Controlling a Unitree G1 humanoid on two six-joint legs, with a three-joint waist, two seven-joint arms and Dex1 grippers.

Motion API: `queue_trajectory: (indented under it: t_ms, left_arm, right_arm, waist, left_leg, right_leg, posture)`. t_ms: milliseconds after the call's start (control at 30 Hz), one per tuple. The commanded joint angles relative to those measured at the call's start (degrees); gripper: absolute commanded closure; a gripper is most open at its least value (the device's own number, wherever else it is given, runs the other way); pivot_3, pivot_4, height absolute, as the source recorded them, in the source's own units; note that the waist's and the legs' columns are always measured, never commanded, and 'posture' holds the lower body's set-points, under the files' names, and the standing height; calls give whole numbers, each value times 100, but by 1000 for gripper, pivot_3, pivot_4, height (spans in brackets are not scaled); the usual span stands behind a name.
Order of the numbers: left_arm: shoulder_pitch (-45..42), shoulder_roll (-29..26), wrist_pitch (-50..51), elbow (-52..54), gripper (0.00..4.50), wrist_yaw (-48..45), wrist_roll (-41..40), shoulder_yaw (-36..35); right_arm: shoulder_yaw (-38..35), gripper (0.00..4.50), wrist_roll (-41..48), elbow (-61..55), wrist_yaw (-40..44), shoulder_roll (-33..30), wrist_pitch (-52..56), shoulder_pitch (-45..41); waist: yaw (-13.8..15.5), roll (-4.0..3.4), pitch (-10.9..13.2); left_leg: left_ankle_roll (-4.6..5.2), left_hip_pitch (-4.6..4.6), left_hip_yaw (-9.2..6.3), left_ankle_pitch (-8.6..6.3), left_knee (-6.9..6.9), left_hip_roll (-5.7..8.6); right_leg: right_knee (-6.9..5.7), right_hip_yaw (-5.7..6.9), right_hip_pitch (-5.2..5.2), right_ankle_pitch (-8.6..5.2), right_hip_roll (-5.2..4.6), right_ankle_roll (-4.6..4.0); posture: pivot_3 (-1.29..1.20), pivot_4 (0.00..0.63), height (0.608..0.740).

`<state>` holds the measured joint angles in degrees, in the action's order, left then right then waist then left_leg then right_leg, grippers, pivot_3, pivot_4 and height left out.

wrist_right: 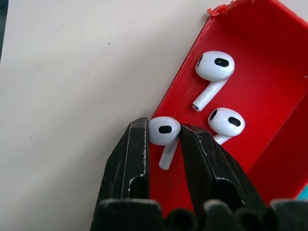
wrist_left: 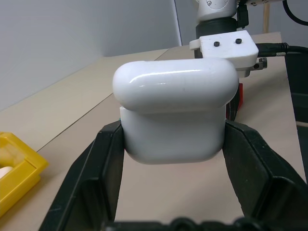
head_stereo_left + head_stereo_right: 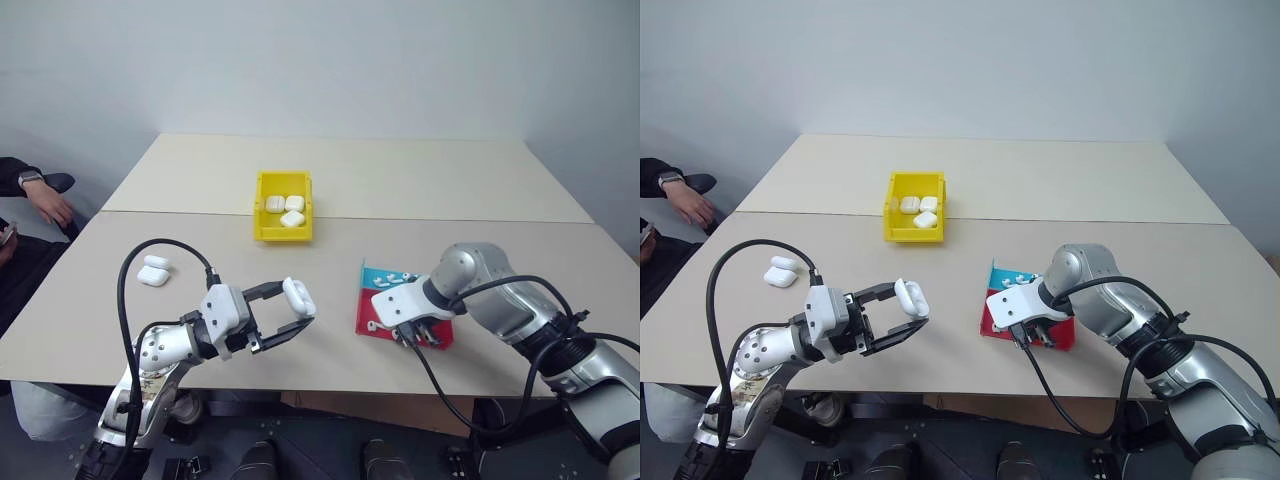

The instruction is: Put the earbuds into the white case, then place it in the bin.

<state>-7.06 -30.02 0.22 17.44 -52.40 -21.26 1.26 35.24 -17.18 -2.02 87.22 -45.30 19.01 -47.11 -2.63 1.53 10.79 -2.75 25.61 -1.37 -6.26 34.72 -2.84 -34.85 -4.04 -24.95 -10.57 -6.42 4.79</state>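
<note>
Midway: left gripper clamps the white case above the tabletop's near edge; right gripper pinches an earbud in the red tray. Loading and the far yellow bin remain.

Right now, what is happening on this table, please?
A two-armed robot is packing earbuds. Its left end effector is shut on a white case, held above the table. Its right end effector points down into the red tray and pinches one earbud; two more earbuds lie beside it. The yellow bin already holds three cases, and one spare case lies on the table.
</note>
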Motion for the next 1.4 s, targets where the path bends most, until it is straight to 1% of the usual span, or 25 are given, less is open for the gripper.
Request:
queue_trajectory:
  t_ms: [33,67,200,400,500,633,700,800,867,933,1000,1100,1200,1400]
  left_arm:
    - [-92,-44,-29,202,1725,6,-6,6]
    - [-92,-39,-30,207,1725,5,-10,7]
    - [-103,-42,4,231,1725,9,-22,5]
    - [-155,32,69,293,1725,25,-123,0]
    - [-295,92,306,525,1725,97,-372,-18]
    - [-428,55,564,891,1725,-49,-708,53]
    - [-521,125,764,1064,1725,-21,-914,141]
    - [-663,236,885,1105,1725,-92,-1098,288]
    - [-763,336,923,1051,1725,-205,-1223,399]
    - [-875,384,972,1000,1725,-315,-1310,480]
    - [-992,492,1001,952,1725,-383,-1440,521]
    - [-1181,675,1201,948,1725,-358,-1744,527]
    - [-1276,738,1207,897,1725,-462,-1783,554]
    - [-1271,844,1167,907,1725,-616,-1948,497]
  right_arm:
    - [-158,3782,40,-213,95,-78,-18,23]
    - [-168,3847,34,-239,84,-85,-8,35]
    - [-227,3847,83,-371,106,-111,79,49]
    - [-636,3847,504,-959,220,-324,568,106]
    - [-1409,3847,1342,-1332,260,-382,1197,47]
    - [-2772,3847,2775,-1622,214,-414,1649,59]
    - [-3406,3847,3381,-1731,7,-350,1882,120]
    - [-4176,3847,4112,-1819,-521,-74,2093,202]
    - [-4684,3847,4590,-1873,-1152,354,2216,184]
    - [-5004,3847,5020,-1969,-1708,708,2347,122]
    - [-5226,3847,5500,-2102,-2094,996,2413,114]
    - [-5447,3847,6195,-2363,-2463,1454,2174,286]
    - [-5293,3847,6368,-2688,-2414,1676,1714,741]
    - [-4944,3847,6442,-2865,-2258,1753,1059,1307]
  waist:
    - [1,0,0]
    - [1,0,0]
    - [2,0,0]
    - [16,0,0]
    - [26,2,1]
    - [40,3,2]
    - [42,3,2]
    - [44,4,3]
    - [28,4,2]
    - [6,4,2]
    - [9,4,2]
    - [16,4,2]
    - [19,4,2]
    - [7,3,2]
  left_leg:
    - [0,1,0,0,-1,0]
    - [0,1,0,0,-1,0]
    - [0,15,0,0,-4,0]
    - [0,43,0,0,-4,0]
    - [0,49,-1,0,-3,0]
    - [0,51,-3,0,1,0]
    - [0,51,-2,0,1,0]
    - [0,51,-3,0,4,0]
    - [1,51,-4,1,7,1]
    - [1,50,-5,1,10,1]
    - [2,50,-10,1,9,0]
    - [3,50,-13,2,8,0]
    - [4,51,-16,3,7,0]
    - [5,51,-16,3,8,0]
  right_leg:
    - [0,1,0,0,0,0]
    - [0,0,-1,0,0,0]
    - [-3,0,0,0,0,0]
    - [-7,2,-17,0,1,0]
    - [-6,2,-19,0,1,0]
    - [-5,4,-15,1,2,0]
    - [-3,4,-12,0,1,0]
    - [-1,4,-10,0,1,0]
    - [-2,4,-8,1,2,0]
    - [-4,2,-7,1,5,0]
    - [-6,3,-7,3,9,-1]
    - [-5,3,-4,3,11,-2]
    - [-2,4,1,2,12,-1]
    - [0,4,2,2,12,0]
  posture:
    - [0,150,740]
    - [0,150,740]
    - [0,150,740]
    - [0,150,740]
    - [0,150,740]
    - [0,150,740]
    - [0,150,740]
    - [0,150,740]
    - [0,150,740]
    - [0,150,740]
    - [0,150,740]
    - [0,150,740]
    - [0,150,740]
    - [0,150,740]
